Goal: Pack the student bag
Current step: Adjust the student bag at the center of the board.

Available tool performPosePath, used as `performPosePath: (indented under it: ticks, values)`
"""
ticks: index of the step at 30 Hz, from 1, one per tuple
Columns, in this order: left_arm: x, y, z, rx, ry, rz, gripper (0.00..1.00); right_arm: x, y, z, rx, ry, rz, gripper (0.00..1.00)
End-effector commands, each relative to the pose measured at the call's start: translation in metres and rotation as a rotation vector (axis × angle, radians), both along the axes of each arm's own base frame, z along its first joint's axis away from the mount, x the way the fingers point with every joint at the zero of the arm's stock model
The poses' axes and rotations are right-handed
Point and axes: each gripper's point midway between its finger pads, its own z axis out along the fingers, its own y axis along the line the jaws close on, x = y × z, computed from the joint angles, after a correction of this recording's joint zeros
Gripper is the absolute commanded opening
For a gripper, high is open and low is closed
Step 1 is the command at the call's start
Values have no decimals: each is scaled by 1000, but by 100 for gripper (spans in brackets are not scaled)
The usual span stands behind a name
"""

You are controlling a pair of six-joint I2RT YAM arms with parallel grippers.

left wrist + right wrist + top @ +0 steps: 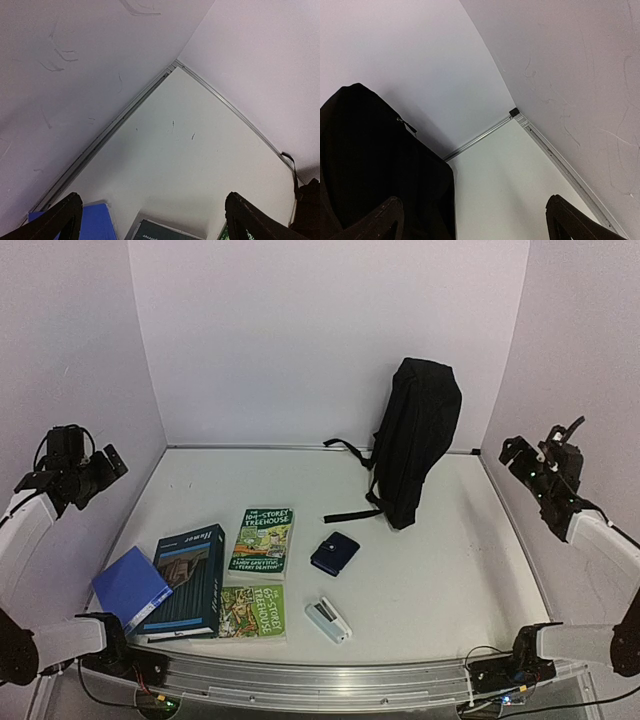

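Note:
The student bag point(415, 437) is a large black backpack that stands upright against the back wall, its straps trailing onto the table; it fills the left of the right wrist view point(375, 165). My left gripper point(85, 472) hangs high at the far left, open and empty, far from the bag. My right gripper point(535, 462) is raised at the far right, also open with nothing between its fingers. In the left wrist view the open left gripper point(155, 220) looks down on the table's back left corner.
Near the front left lie a blue folder point(130, 587), a dark blue book point(187, 578), and two green Treehouse books point(264, 539) point(252, 611). A small dark-blue wallet point(334, 553) and a white stapler rest mid-table. White walls enclose three sides.

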Motion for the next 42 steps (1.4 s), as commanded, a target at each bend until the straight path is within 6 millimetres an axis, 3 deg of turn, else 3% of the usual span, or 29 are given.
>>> performPosePath:
  ticks: [1,5,11,13,16,21,25,29,32,37,42]
  values:
    - [2,-4,14,32,11,-48,100,3,-4,27,62,-36,-42,98]
    - [4,-5,19,41,67,-72,100,4,15,49,43,-40,75,98]
    - [23,-31,44,82,64,-287,100,0,29,89,-39,-24,135,98]
    - [28,-35,54,99,4,-320,100,5,52,98,-74,-5,172,98]
    - [33,-42,53,81,-41,-348,100,18,98,103,-144,51,195,98]
    - [30,-46,44,100,-63,-382,100,32,145,117,-249,103,179,96]
    - [25,-50,37,100,-75,-408,100,35,187,113,-358,154,154,93]
    - [24,-54,37,87,-73,-426,100,32,217,110,-440,171,104,92]
    - [23,-54,37,82,-71,-424,100,34,223,105,-498,186,30,91]
    - [23,-58,34,61,-65,-441,100,36,213,101,-543,208,-124,88]
    - [22,-60,35,57,-70,-446,100,40,213,94,-552,215,-165,88]
